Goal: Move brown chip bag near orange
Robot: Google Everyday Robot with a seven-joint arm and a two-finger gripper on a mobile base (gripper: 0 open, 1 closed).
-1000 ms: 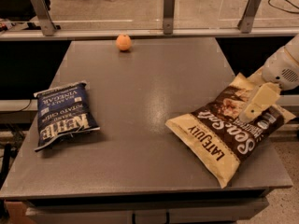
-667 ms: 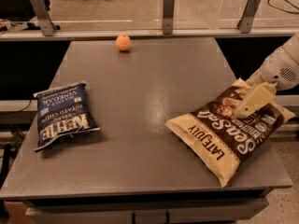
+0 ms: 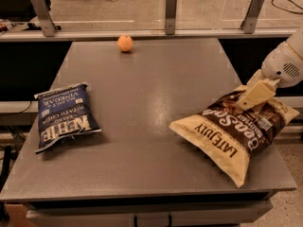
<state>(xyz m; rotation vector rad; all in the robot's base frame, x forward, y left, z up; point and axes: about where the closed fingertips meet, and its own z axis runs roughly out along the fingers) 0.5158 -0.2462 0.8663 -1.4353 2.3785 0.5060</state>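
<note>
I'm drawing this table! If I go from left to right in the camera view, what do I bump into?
blue Kettle chip bag → orange → brown chip bag. The gripper is at that bag's upper right end, overlapping it, so it gets no separate place.

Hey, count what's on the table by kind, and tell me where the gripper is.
Chip bags: 2, the brown chip bag and the blue Kettle bag.
Fruit: 1, the orange.
Total: 3.
The gripper is at the far end of the brown chip bag.
</note>
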